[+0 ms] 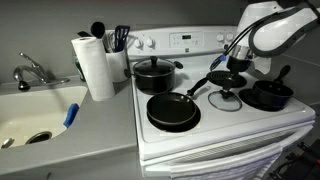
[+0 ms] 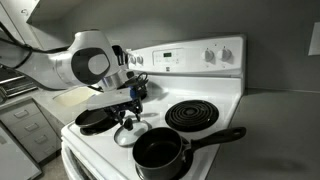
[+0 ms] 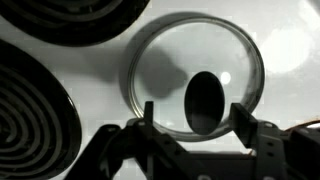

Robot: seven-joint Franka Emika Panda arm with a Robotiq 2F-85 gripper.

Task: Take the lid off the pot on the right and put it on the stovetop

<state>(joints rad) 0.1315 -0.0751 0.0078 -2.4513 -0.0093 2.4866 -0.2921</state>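
The small glass lid (image 1: 225, 99) lies flat on the white stovetop (image 1: 205, 125), between the frying pan and the small black saucepan (image 1: 268, 96), which stands uncovered on the right. In the other exterior view the lid (image 2: 130, 133) lies behind the saucepan (image 2: 160, 153). My gripper (image 1: 234, 72) hangs open just above the lid, holding nothing. In the wrist view the lid (image 3: 165, 60) fills the middle on the stovetop (image 3: 100, 70). Its dark knob shows between my open fingers (image 3: 196, 118).
A larger black lidded pot (image 1: 155, 71) stands on the back burner and a wide black frying pan (image 1: 172, 111) on the front one. A paper towel roll (image 1: 96, 66), a utensil holder and a sink (image 1: 35, 115) are beside the stove. A bare coil burner (image 2: 193, 115) is behind the saucepan.
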